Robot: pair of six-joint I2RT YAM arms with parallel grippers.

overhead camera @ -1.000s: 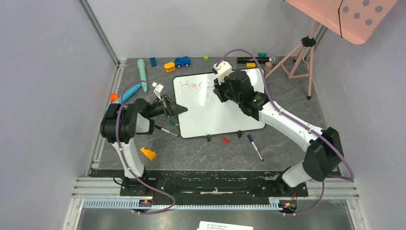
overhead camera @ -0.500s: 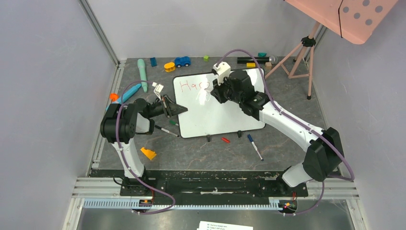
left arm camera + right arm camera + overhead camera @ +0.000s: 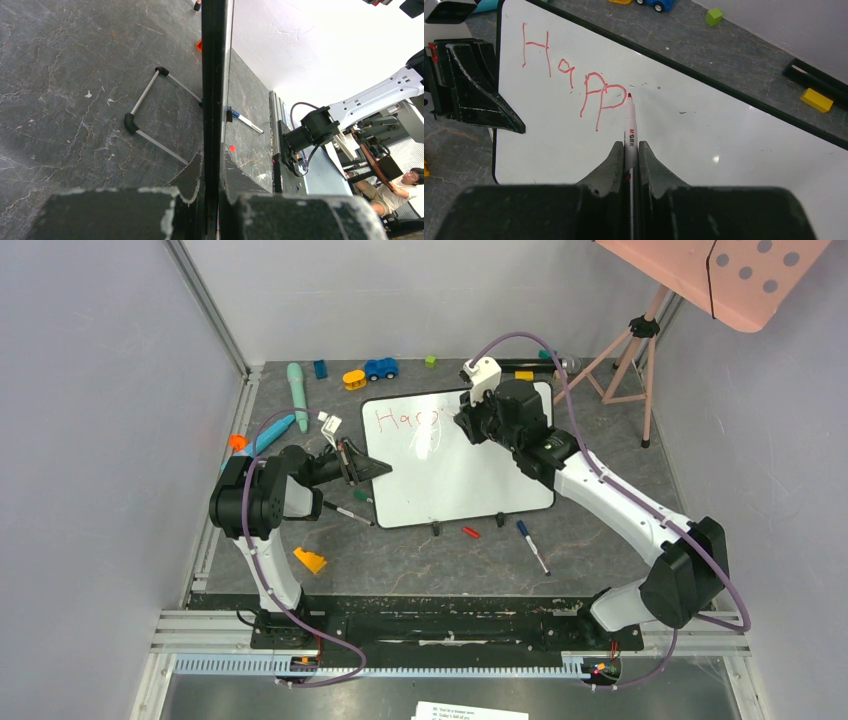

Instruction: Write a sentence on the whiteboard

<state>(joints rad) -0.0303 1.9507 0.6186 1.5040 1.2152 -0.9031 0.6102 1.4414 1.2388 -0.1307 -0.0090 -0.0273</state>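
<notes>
The whiteboard is propped up mid-desk, its left rim pinched between the closed left fingers. The sentence, so far "Happ", is run along the board's long axis near the far edge. A red marker is clamped in the tightly closed right fingers, its tip just right of the last p, with blank board further right. Against a second ago, the right wrist is found shifted rightward and the left arm unmoved.

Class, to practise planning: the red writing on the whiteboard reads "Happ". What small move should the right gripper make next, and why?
Probably slide the red marker slightly along the line and begin the next letter. The sentence stops at "Happ", the marker tip in the right gripper sits past the second p, and the left gripper clamps the whiteboard's edge.
</notes>
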